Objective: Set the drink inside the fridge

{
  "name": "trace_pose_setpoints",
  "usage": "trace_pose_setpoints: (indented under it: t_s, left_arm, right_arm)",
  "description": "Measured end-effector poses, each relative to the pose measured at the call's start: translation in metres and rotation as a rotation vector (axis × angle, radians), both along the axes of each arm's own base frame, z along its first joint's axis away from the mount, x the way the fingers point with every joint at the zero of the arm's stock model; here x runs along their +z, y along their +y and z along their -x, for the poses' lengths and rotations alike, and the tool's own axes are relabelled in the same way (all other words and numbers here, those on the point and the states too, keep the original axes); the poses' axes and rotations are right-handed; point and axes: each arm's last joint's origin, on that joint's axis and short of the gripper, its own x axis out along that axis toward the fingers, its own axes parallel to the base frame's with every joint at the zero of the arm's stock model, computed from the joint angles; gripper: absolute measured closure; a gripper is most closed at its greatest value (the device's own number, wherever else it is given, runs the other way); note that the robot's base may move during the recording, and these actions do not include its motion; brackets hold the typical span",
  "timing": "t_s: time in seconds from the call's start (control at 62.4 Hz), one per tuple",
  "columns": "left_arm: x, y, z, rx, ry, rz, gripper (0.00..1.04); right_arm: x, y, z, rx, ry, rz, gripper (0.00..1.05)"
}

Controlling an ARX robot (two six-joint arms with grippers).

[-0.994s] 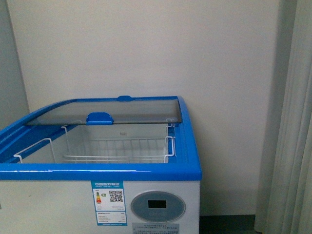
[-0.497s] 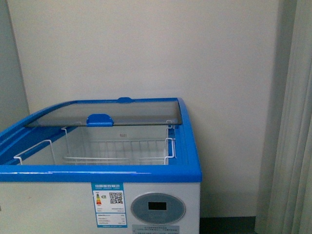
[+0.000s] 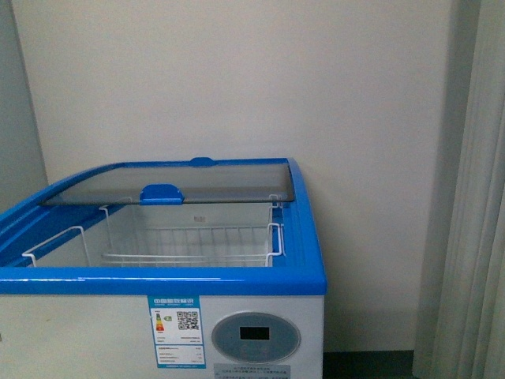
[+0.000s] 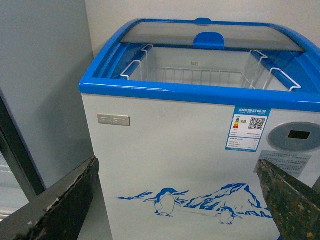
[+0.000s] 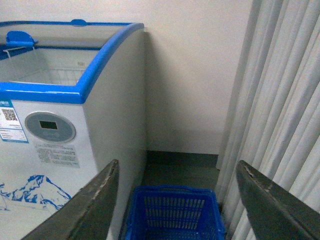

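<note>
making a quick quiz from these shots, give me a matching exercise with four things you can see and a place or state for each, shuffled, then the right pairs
Things:
1. glass lid
2. wire basket
3. blue plastic basket
4. round display panel

Places or states:
A. on the floor beside the fridge, near the curtain
B. slid back toward the wall, leaving the top open
C. on the white front face, next to the energy label
D. hanging inside the open top, empty

Pairs: 1-B, 2-D, 3-A, 4-C
</note>
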Motion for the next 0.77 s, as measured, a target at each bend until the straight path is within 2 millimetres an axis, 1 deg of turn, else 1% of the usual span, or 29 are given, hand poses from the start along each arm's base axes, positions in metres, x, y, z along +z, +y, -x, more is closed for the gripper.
trace_pose_setpoints:
  t_s: [0.064,0.096,0.128,0.192,0.77]
  left_arm:
    - [0.0,0.0,0.0,0.0,0.0,0.0,0.08]
    - [0.0,0.0,0.0,0.0,0.0,0.0,0.08]
    - [0.0,0.0,0.0,0.0,0.0,0.0,0.08]
    - [0.0,0.0,0.0,0.0,0.0,0.0,0.08]
    - [0.0,0.0,0.0,0.0,0.0,0.0,0.08]
  right_arm:
    - [0.0001,0.0,0.0,0.0,0.0,0.0,0.13]
    - [0.0001,0.0,0.0,0.0,0.0,0.0,0.08]
    - [0.0001,0.0,0.0,0.0,0.0,-0.001,0.06]
    - [0.0001,0.0,0.0,0.0,0.0,-0.001,0.08]
    - [0.0,0.0,0.0,0.0,0.0,-0.001,0.07]
